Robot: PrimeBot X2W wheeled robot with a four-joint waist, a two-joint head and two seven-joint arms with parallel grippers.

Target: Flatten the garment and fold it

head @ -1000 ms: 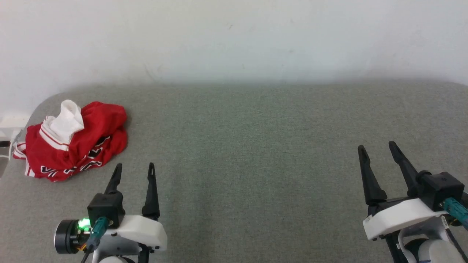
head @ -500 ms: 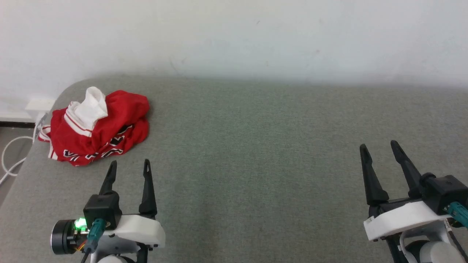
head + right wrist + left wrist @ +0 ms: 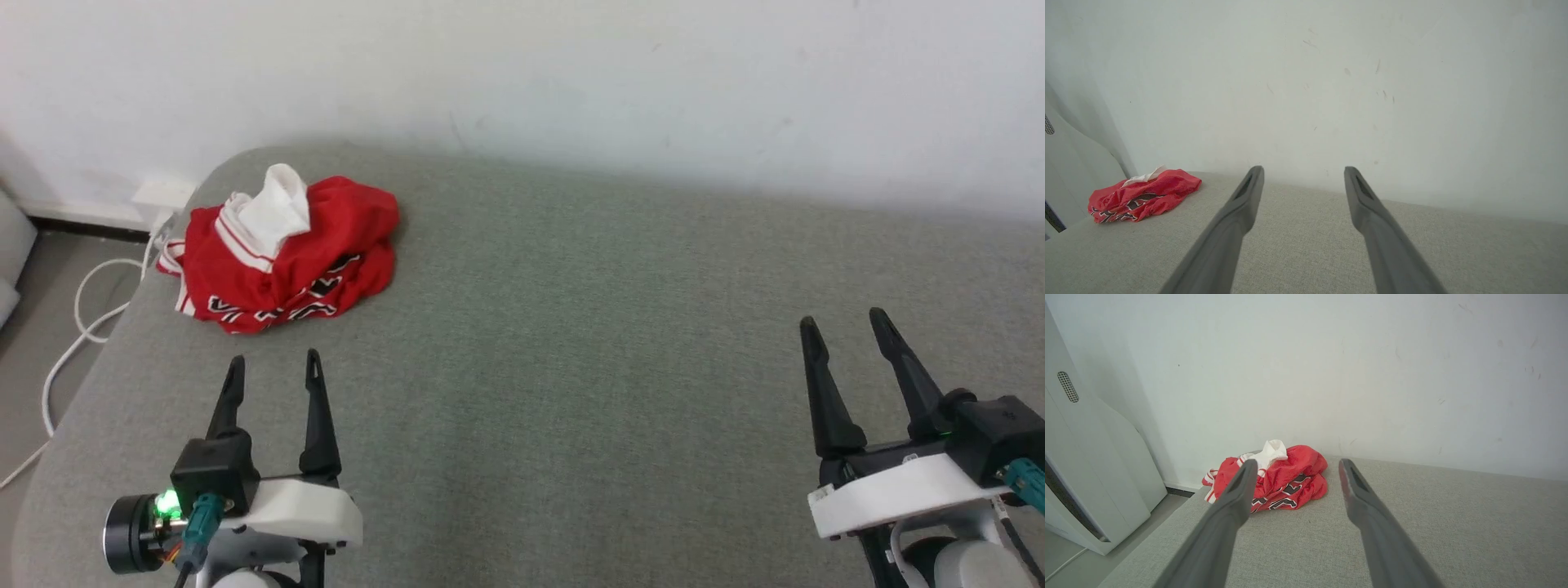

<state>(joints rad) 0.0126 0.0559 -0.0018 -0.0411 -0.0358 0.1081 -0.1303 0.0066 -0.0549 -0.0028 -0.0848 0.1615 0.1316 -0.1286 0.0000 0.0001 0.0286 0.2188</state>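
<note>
Grey cloth surface: broad, running up to the white wall.
Garment: crumpled red heap at the far left corner, white sleeve on top, black letters along the near edge.
Left gripper: well above the surface, fingers pointing at the heap, near it but apart; jaws apart, empty.
Right gripper: well off to the right, fingers pointing towards the wall; jaws apart, empty.
White cable: looped on the floor beside the surface.
Since a second ago: camera swung left; heap unchanged in shape; both jaws as wide as before.

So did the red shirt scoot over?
No. The red shirt still sits by the rounded far-left corner of the grey surface; the whole picture slid, so the camera turned.
</note>
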